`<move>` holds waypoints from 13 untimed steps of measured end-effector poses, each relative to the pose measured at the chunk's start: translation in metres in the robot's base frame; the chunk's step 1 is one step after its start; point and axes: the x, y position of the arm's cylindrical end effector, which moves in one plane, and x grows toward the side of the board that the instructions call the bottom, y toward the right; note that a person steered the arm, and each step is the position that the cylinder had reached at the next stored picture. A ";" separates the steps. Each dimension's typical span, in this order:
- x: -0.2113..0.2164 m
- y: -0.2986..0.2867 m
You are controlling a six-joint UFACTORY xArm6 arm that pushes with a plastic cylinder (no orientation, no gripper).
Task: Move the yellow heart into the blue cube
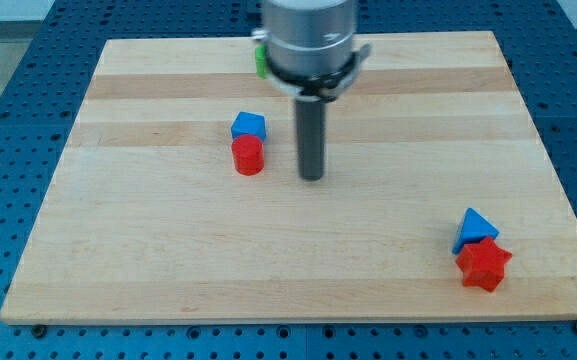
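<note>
A pale wooden table [168, 270] sits on blue pegboard. No hand, only the bare tip [312, 177], just right of the blue cube [249, 126]; no yellow heart shows, maybe hidden behind the arm.

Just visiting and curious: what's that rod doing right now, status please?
My tip on the wooden board, just to the view's right of the blue cube and red cylinder. Yellow heart not visible. Green block partly hidden behind the arm.
</note>
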 end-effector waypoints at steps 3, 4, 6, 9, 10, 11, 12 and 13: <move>-0.150 0.073; -0.139 0.049; -0.110 -0.076; -0.249 -0.238; -0.249 -0.238; -0.251 -0.227; -0.251 -0.203; -0.249 -0.177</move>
